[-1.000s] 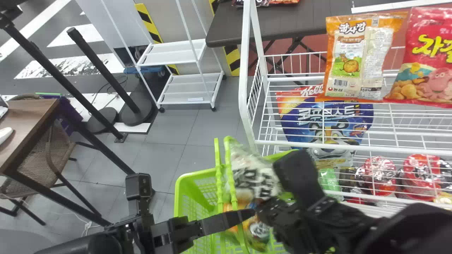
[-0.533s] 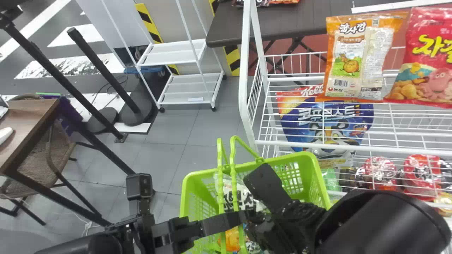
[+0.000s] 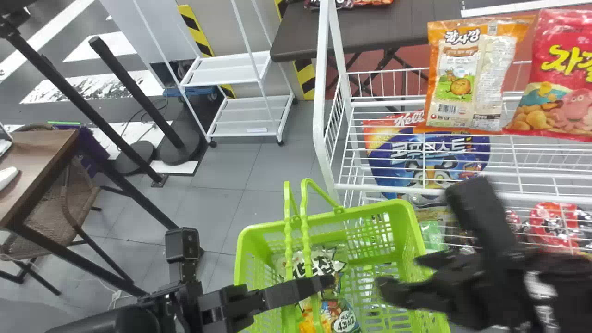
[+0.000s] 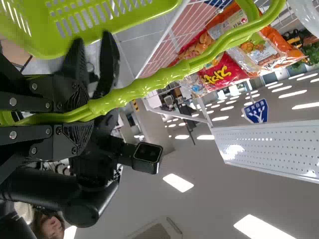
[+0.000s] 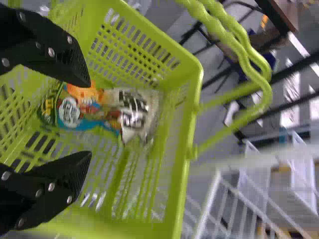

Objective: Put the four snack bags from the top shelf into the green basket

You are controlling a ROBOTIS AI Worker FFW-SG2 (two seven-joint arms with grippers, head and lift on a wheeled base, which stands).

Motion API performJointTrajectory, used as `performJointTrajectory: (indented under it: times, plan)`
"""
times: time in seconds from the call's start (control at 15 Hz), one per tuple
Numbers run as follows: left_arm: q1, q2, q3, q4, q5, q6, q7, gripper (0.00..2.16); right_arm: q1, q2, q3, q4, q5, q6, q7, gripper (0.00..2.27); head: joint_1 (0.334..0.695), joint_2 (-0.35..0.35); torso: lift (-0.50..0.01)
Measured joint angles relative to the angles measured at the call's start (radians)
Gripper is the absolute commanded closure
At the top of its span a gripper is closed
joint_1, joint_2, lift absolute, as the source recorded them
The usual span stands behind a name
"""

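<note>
At least one snack bag (image 5: 132, 112) in green basket (image 3: 370, 209), below right hand (image 5: 90, 118), fingers apart — orange bag (image 3: 462, 83), red bag (image 3: 564, 83) beyond it to go. Left hand (image 4: 89, 111) clamped on handles (image 4: 144, 87).

We're in shop-type area: white wire rack (image 3: 318, 115) w/ snack bags (image 3: 462, 78) up top, red pkgs (image 3: 550, 222) lower, green basket (image 3: 411, 222) nearby. Overhead we see many ceiling lights (image 4: 178, 182), as in lg. comm. interior. Can't tell if real store or mock-up.
</note>
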Motion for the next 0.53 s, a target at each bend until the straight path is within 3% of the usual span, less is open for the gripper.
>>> performJointTrajectory:
  times: [0.13, 0.2, 0.53]
  plan:
    - [-0.002, 0.000, 0.000, 0.001, 0.000, 0.001, 0.000, 2.15, 0.015, -0.002, -0.150, -0.032, 0.030, -0.095, -0.018, 0.08, 0.695, 0.315, 0.000]
    - [-0.002, 0.000, 0.000, 0.001, 0.000, 0.002, 0.000, 2.15, 0.001, -0.002, -0.188, -0.022, 0.059, -0.133, -0.024, 0.08, 0.695, 0.196, 0.000]
    - [0.000, -0.001, 0.000, 0.001, 0.002, 0.002, 0.000, 2.15, -0.185, 0.007, -0.234, 0.228, 0.120, -0.328, -0.058, 0.08, 0.695, 0.095, 0.000]
